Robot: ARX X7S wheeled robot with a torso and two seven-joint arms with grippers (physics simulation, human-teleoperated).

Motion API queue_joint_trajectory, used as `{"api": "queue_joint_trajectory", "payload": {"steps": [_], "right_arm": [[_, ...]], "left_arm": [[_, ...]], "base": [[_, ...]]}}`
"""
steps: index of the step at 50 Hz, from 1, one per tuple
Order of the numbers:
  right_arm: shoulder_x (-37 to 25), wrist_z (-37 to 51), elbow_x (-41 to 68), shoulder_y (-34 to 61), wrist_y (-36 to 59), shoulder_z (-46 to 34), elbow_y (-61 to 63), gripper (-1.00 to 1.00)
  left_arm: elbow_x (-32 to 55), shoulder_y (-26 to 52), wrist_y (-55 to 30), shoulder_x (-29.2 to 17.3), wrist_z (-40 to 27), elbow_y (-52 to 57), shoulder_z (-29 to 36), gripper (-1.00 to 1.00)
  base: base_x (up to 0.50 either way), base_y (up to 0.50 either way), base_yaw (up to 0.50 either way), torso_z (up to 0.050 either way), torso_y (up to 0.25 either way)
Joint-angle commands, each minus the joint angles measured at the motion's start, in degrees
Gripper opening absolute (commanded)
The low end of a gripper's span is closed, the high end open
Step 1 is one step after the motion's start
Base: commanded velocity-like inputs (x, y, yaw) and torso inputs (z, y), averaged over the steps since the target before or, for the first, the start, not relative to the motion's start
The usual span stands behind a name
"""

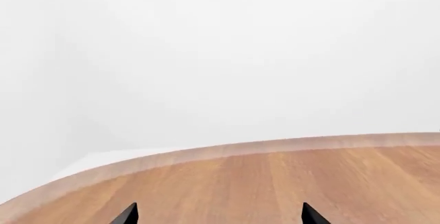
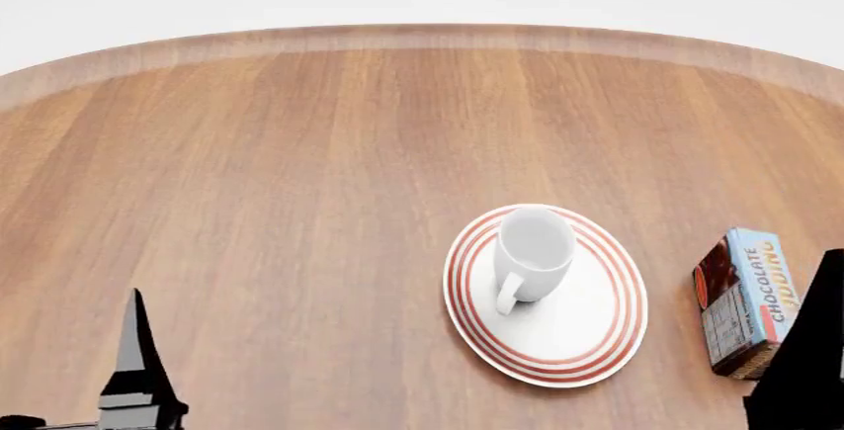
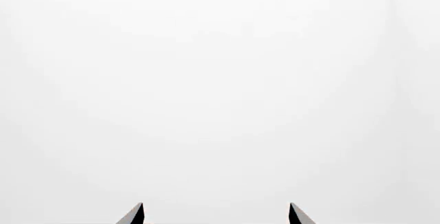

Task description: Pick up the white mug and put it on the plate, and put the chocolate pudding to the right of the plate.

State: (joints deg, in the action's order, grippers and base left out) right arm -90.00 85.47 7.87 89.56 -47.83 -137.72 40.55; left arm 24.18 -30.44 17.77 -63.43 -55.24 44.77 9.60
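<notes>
Glossy white mug (image 2: 532, 252) stands on the red-ringed plate (image 2: 594, 351). Boxy chocolate pudding (image 2: 745, 300) lies just beside the right pincer (image 3: 214, 214). Both pincers gape, left pincer (image 1: 218, 216) over wood-grain surface (image 2: 291, 173).

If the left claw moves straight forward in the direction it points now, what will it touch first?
Probably nothing. The left claw is open and points over bare table toward its far edge, then a blank white background. No object lies in that line, though its height over the wood is unclear.
</notes>
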Motion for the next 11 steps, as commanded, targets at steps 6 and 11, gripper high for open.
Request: {"api": "queue_joint_trajectory", "payload": {"steps": [6, 11], "right_arm": [[0.00, 4.53, -0.86, 7.79, 8.08, 9.68, 6.70, 1.00], [0.00, 4.53, -0.87, 7.49, 8.43, 9.74, 6.96, 1.00]], "left_arm": [[-14.12, -14.24, 9.60, 6.00, -6.09, 3.19, -15.26, 1.00], [-11.93, -10.54, 2.04, 8.20, -3.49, 3.44, -13.92, 1.00]], "base": [[0.00, 0.00, 0.00, 0.000, 0.000], [0.00, 0.00, 0.00, 0.000, 0.000]]}}
